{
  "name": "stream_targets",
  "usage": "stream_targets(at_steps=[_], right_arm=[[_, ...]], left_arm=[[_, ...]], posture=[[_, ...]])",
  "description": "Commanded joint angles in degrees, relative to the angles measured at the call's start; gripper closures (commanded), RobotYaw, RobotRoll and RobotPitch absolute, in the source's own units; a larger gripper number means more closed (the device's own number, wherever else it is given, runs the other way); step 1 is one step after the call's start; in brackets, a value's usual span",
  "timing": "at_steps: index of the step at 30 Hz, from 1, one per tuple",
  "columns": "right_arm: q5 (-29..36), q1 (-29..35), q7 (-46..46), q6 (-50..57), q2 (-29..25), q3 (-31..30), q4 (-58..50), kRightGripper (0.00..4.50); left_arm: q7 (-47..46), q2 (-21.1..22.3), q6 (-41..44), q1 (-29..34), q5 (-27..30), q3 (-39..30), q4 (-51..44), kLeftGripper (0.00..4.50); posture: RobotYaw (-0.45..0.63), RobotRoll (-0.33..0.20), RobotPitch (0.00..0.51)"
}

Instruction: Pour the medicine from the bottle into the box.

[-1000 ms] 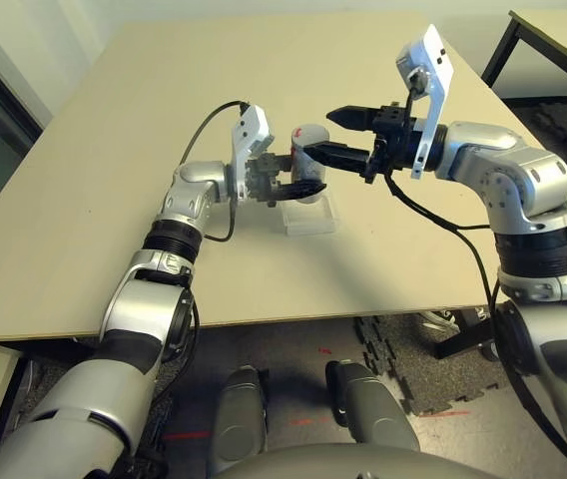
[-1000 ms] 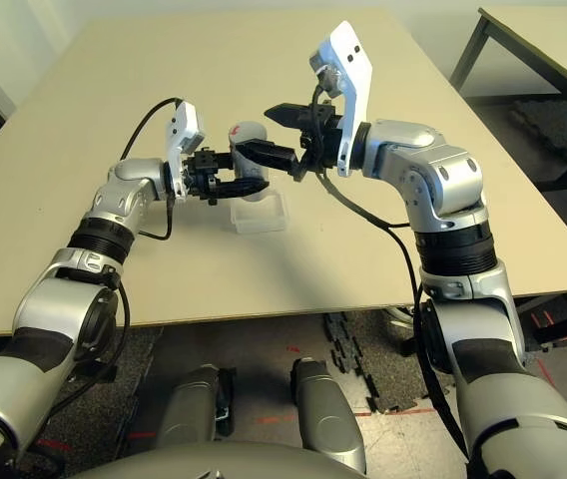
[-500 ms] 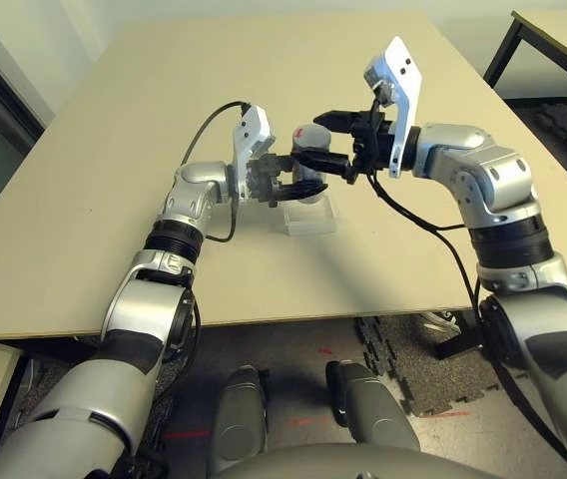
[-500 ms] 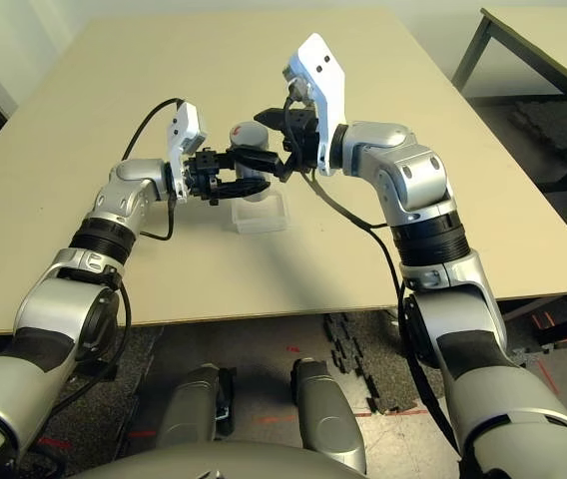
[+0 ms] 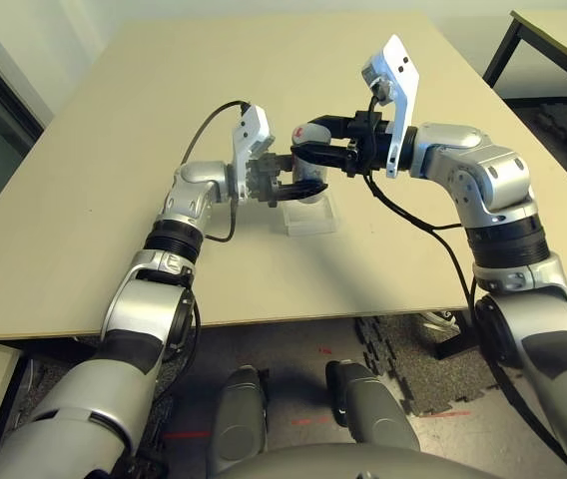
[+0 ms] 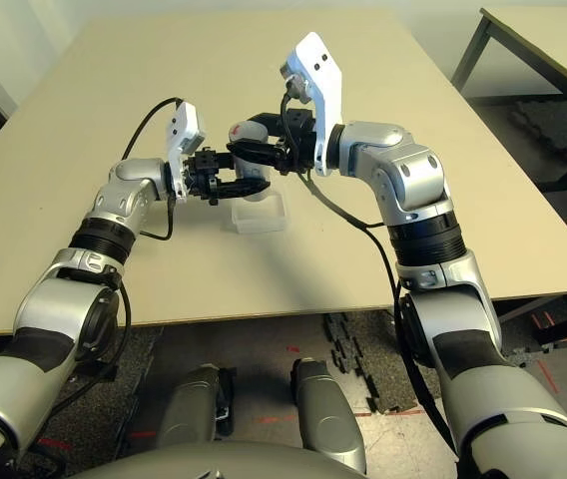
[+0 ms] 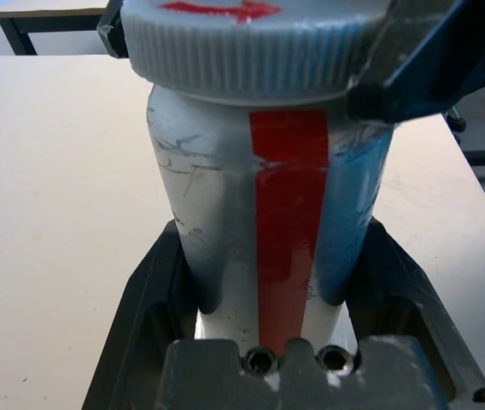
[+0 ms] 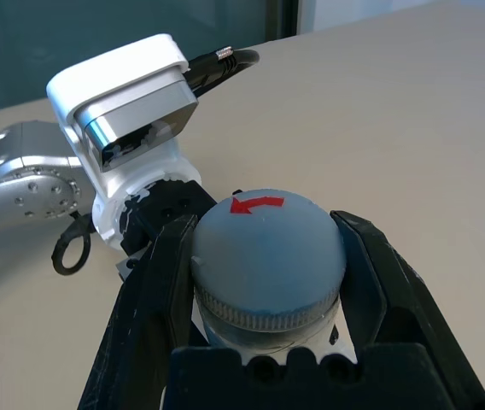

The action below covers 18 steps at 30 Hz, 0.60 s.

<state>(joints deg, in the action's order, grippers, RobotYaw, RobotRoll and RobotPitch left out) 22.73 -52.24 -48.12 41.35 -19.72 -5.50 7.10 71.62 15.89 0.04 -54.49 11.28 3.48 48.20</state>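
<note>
silver-grey, your bottle [image 5: 303, 165] stands upright above the clear box [image 5: 310, 215] on the table [image 5: 94, 160]. your left gripper [image 5: 303, 188] is clamped on its body, and your right gripper's [image 8: 264, 256] fingers [image 8: 161, 282] sit against both sides of the cap [image 8: 268, 239].

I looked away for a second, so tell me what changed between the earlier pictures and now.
The right gripper moved in toward the bottle, and its fingers, spread wide a second ago, have closed around the grey cap. The left gripper kept its grip on the bottle's body, upright over the box, which has not moved on the table.
</note>
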Motion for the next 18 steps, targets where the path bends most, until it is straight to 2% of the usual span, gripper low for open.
stream_targets(at_steps=[1, 5, 12, 18], right_arm=[[2.56, -2.76, 0.04, 0.73, 0.56, 2.47, -1.52, 1.92], [3.18, -5.64, 1.43, 0.18, 1.02, 4.66, 0.54, 1.92], [2.25, -6.45, 3.52, -2.34, 1.87, 6.03, 3.05, 1.92], [-2.45, -5.39, 7.85, -8.73, 1.58, 5.79, 9.01, 1.92]], left_arm=[[-0.01, 0.01, -0.28, 0.24, -1.41, 0.9, 1.32, 1.93], [-0.04, 0.05, -0.78, 0.5, -1.9, 1.2, 1.75, 1.93], [-1.61, 0.06, -1.43, 0.16, -2.22, 0.6, 2.44, 1.93], [-10.95, 0.23, -4.83, -3.02, -1.91, -3.17, 6.12, 1.93]], posture=[[-0.18, 0.0, 0.08], [-0.18, 0.0, 0.081], [-0.17, 0.0, 0.083], [-0.17, 0.0, 0.088]])
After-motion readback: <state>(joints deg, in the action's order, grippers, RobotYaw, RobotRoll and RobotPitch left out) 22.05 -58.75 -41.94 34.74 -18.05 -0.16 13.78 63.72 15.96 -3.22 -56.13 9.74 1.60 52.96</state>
